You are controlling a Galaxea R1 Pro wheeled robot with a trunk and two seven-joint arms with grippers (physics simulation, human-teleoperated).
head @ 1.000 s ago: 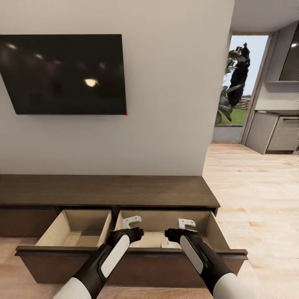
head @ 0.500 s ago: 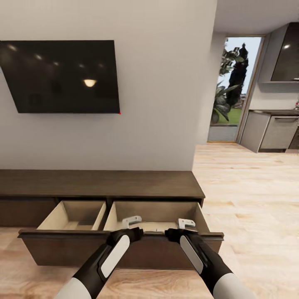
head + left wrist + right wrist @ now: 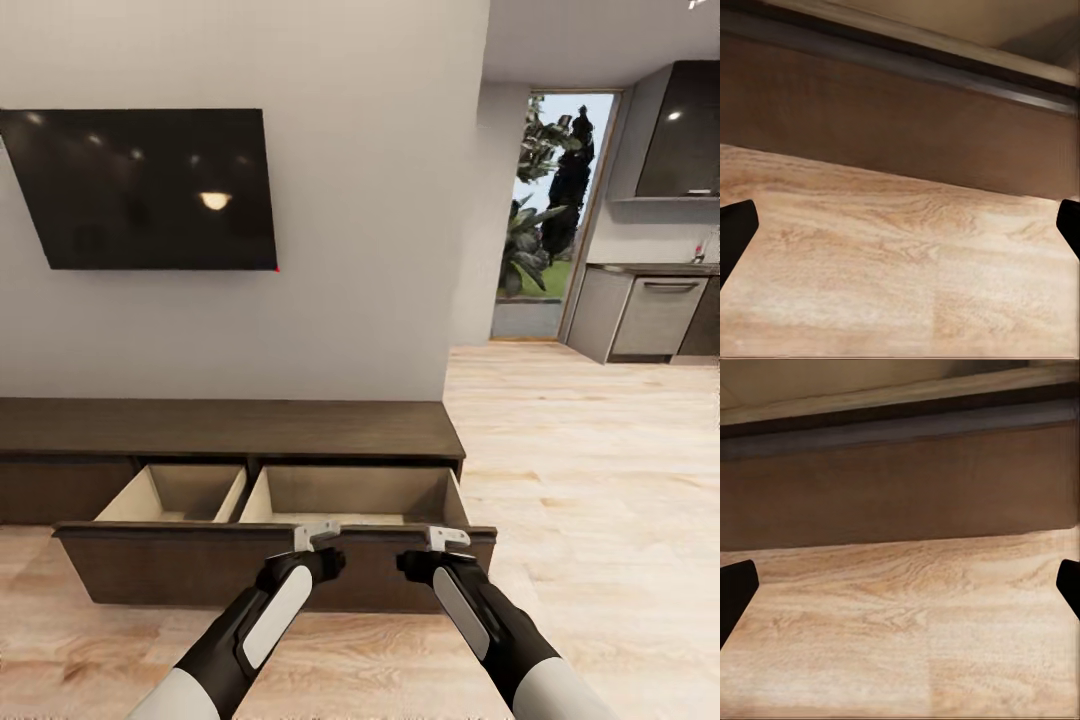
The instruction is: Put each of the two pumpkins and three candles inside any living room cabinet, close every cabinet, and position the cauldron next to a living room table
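Cabinet [image 3: 230, 428], one open drawer; two empty, spread grippers.

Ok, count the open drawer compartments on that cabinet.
2. The left compartment and the wider right compartment sit side by side behind one pulled-out front. Both look empty, though the front hides their near floor.

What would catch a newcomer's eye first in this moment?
The long dark cabinet against the wall, its wide drawer pulled out and showing two pale compartments. Just in front of the drawer hang the left gripper and right gripper, both open and holding nothing. Above the cabinet a black TV hangs on the wall.
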